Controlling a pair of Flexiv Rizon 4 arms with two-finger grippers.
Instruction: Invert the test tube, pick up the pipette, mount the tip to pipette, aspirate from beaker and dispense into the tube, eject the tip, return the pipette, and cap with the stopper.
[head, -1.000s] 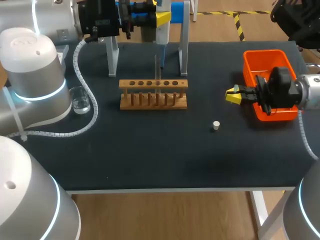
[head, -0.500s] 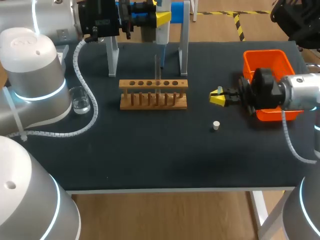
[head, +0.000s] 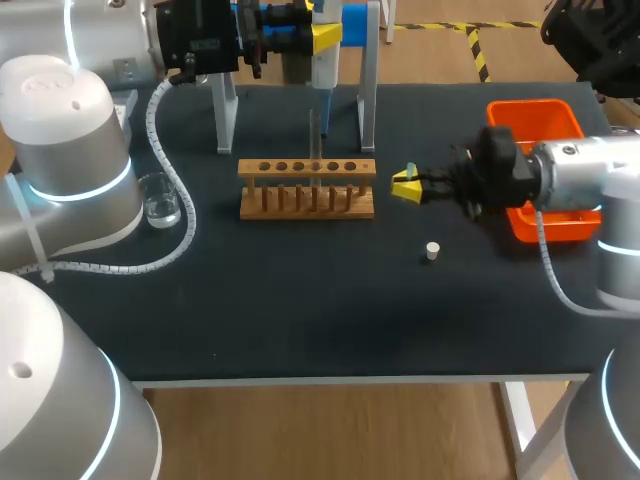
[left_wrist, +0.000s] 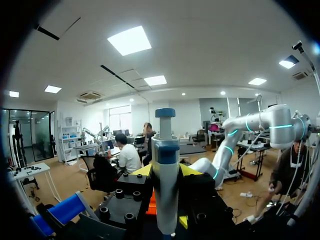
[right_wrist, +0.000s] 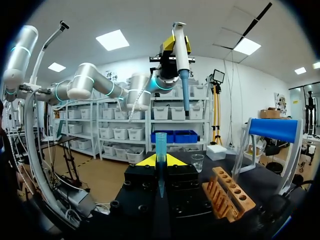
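My left gripper (head: 325, 38) is raised at the back of the table, shut on the white and blue pipette (left_wrist: 165, 165), which hangs nose down above the wooden rack (head: 307, 188). A thin test tube (head: 313, 135) stands upright in the rack. My right gripper (head: 404, 187) hovers just right of the rack, shut on a small blue pipette tip (right_wrist: 160, 147) that stands upright between its yellow fingers. The pipette (right_wrist: 181, 55) is higher and farther off than the tip. A white stopper (head: 432, 250) lies on the mat in front of the right gripper. The glass beaker (head: 158, 198) stands at the left.
An orange bin (head: 535, 125) sits at the right edge, behind my right arm. A pipette stand with two metal legs (head: 367, 100) straddles the back of the rack. A white cable (head: 170, 200) curls round the beaker. Dark mat (head: 300, 300) lies bare in front.
My right arm has moved left from the orange bin to just right of the rack, carrying the tip. The left arm and pipette have kept still.
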